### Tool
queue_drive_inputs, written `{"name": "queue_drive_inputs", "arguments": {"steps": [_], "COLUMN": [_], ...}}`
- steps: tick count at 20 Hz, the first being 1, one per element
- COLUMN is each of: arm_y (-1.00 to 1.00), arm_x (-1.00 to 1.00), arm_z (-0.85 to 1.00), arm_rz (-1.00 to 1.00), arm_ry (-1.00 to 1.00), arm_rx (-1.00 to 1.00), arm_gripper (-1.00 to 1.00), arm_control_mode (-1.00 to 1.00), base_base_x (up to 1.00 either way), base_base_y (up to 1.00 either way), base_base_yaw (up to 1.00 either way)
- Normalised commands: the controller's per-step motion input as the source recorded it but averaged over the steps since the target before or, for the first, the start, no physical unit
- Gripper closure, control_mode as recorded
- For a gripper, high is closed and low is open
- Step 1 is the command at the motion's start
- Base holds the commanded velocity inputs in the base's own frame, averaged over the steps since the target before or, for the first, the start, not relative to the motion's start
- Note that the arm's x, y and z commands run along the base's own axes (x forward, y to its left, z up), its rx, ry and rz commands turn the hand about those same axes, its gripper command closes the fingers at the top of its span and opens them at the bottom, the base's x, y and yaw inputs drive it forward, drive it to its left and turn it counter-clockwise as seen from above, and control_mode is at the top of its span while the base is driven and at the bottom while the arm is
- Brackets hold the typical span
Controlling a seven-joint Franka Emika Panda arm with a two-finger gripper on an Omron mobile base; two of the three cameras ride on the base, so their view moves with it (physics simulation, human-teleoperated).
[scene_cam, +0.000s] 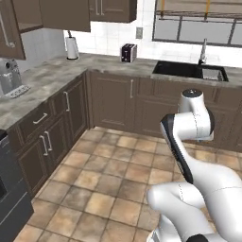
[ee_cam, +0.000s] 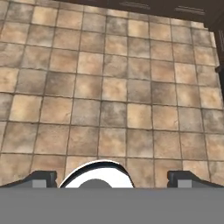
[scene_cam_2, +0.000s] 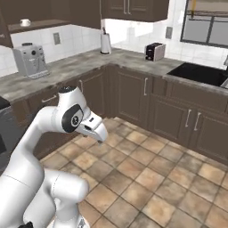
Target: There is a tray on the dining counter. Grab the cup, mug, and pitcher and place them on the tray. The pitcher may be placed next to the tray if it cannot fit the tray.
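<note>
I can spot a small white cup or mug on the upper shelf, but not the tray or pitcher from here — just tiled floor (ee_cam: 113,87) under my hand (ee_cam: 112,179), fingers spread wide and holding nothing. Best step, I judge: drive the base round to find the dining table first.

Both base views look forward and down from behind the arm, left and right, sharing the toaster (scene_cam: 128,52), sink (scene_cam: 189,71) and tiled floor (scene_cam: 108,184). The hand view points steeply down, nearer the floor.
</note>
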Motion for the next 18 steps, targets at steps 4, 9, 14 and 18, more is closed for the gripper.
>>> {"name": "queue_drive_inputs", "arguments": {"steps": [4, 9, 14, 18], "arm_y": [0.00, 0.00, 0.00, 0.00], "arm_x": [0.00, 0.00, 0.00, 0.00], "arm_z": [0.00, 0.00, 0.00, 0.00], "arm_rz": [0.00, 0.00, 0.00, 0.00], "arm_ry": [0.00, 0.00, 0.00, 0.00], "arm_rx": [0.00, 0.00, 0.00, 0.00], "arm_gripper": [-1.00, -1.00, -1.00, -1.00], "arm_control_mode": [1.00, 1.00, 1.00, 1.00], "base_base_x": [0.94, 0.91, 0.72, 0.43], "base_base_y": [0.00, 0.00, -0.01, -0.04], "base_base_yaw": [0.00, 0.13, 0.45, 0.74]}}
